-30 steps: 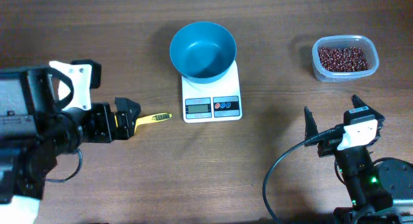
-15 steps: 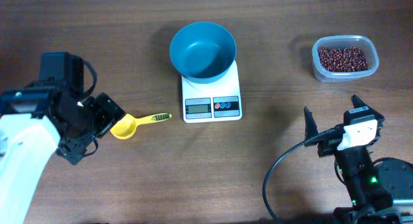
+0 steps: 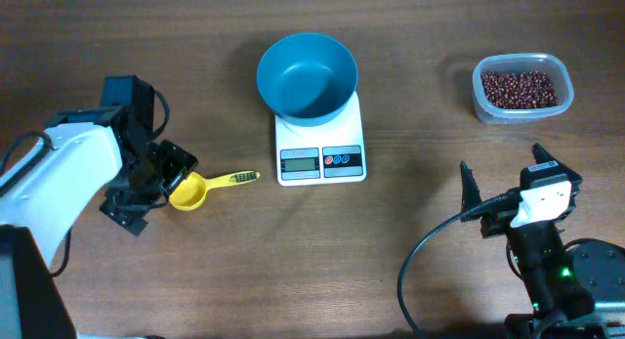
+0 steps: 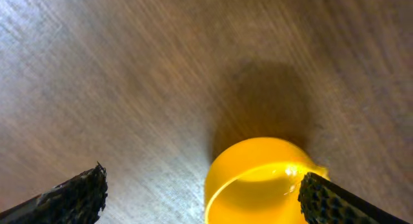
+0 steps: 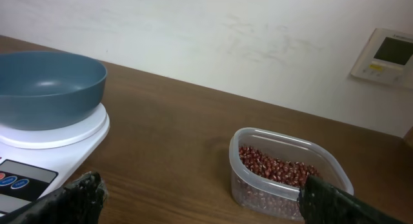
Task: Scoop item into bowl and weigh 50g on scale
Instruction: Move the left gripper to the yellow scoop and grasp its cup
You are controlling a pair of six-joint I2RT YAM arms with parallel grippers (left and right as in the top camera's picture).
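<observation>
The blue bowl (image 3: 307,77) sits empty on the white scale (image 3: 320,144); both show in the right wrist view, bowl (image 5: 48,88) and scale (image 5: 45,153). The red-brown beans (image 3: 522,87) fill a clear tub (image 3: 488,105) at the far right, seen also in the right wrist view (image 5: 277,171). A yellow scoop (image 3: 200,188) lies left of the scale. My left gripper (image 3: 161,178) is open, right at the scoop's cup (image 4: 264,179), which lies between its fingertips. My right gripper (image 3: 508,188) is open and empty, near the front right.
The tub (image 5: 287,179) stands on the wooden table (image 3: 391,251) behind my right gripper. A pale wall with a wall panel (image 5: 387,56) shows beyond the table in the right wrist view.
My left arm has swung its wrist round and come down, uncovering the scoop's cup. Its open fingers now sit at the cup. The right arm has not moved.
</observation>
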